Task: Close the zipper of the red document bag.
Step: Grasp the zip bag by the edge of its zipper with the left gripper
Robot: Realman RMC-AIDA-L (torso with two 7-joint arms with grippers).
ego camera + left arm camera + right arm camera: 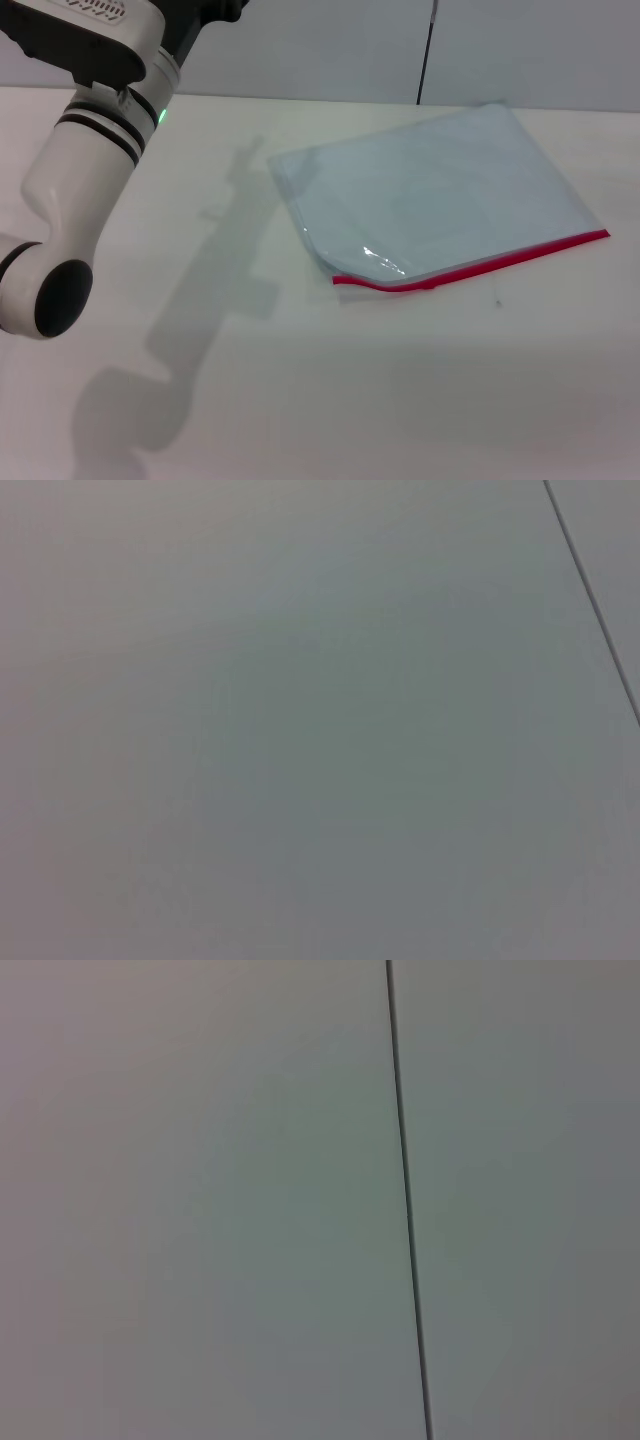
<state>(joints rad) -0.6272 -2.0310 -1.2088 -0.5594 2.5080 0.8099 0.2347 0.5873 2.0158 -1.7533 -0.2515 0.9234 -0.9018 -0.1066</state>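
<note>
Head view, nearest first: the lower half of the white table (330, 400) is bare apart from the shadow of an arm. At nine to eleven o'clock the left arm (80, 190) hangs raised over the table's left side, white with black bands and a green light near its upper joint; its gripper is out of frame, so whether that hand is wide or narrow cannot be told. The right arm does not appear at all, and its hand's state cannot be told either.

Farther back, around two o'clock, the red document bag (440, 190) lies flat on the table, a pale translucent pouch turned at an angle. The zipper (480, 265) runs as a thin red strip along its near edge, from about the middle of the frame out toward three o'clock. The pouch lifts and glints near the strip's left end, which suggests the mouth is open there. I cannot make out the slider.

Both wrist views show only a plain grey wall (300, 730) with a dark seam (405, 1200).

Risk as I judge it: the pouch is light and slick with nothing pinning it, so a pull on the slider with one hand could drag the whole bag across the table instead of closing it; the tiny slider is also easy to miss
</note>
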